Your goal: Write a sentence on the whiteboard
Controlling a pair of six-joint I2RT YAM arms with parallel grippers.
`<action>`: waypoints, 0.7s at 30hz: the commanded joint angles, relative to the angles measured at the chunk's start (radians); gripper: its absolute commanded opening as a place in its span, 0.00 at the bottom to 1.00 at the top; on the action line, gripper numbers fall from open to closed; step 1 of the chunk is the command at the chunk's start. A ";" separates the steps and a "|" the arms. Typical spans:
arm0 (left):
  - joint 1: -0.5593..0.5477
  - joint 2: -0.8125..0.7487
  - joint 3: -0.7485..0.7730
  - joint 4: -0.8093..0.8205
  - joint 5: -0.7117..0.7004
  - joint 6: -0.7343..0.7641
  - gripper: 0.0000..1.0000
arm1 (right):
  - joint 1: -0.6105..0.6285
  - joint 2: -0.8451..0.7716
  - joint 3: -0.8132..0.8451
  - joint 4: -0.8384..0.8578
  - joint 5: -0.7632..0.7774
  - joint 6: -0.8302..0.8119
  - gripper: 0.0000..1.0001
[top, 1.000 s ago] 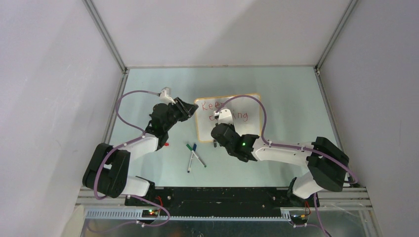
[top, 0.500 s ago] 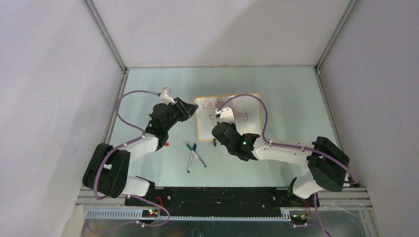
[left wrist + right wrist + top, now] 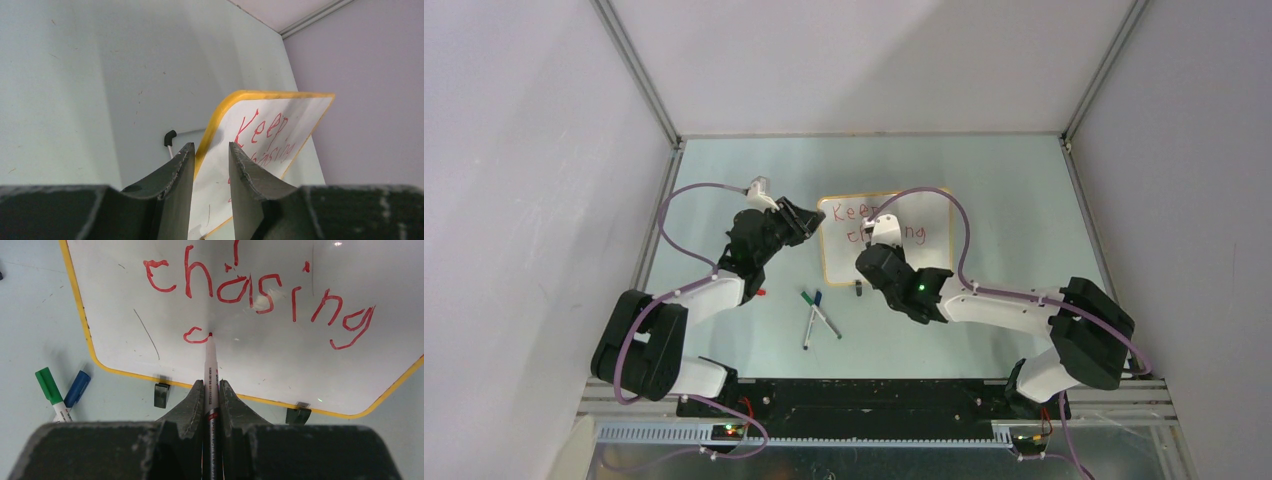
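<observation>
The right gripper (image 3: 210,386), clamped on a slim white red-tipped marker (image 3: 210,360), has crept slightly further across the small glossy white whiteboard with the tan-orange frame (image 3: 932,258). The board sits mid-table, its left edge pinched between the left gripper's (image 3: 210,150) fingers. Below "Keep chasing", the red handwritten sentence (image 3: 260,292) shows one small curl, so a third line is apparently only starting.

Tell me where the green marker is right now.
In the top view the green marker lies on the table, left of centre, crossed with the blue marker, just short of the near-left corner of the whiteboard.
</observation>
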 commanded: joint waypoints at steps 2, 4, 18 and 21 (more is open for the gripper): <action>0.006 -0.017 0.040 0.013 0.002 0.026 0.36 | -0.022 -0.035 0.035 0.058 0.033 -0.014 0.00; 0.006 -0.017 0.039 0.013 0.003 0.026 0.36 | -0.029 -0.038 0.036 0.066 0.029 -0.018 0.00; 0.006 -0.014 0.040 0.013 0.006 0.027 0.27 | -0.047 -0.049 0.036 0.105 -0.006 -0.031 0.00; 0.006 -0.015 0.041 0.005 0.003 0.029 0.26 | -0.049 -0.051 0.036 0.098 -0.009 -0.029 0.00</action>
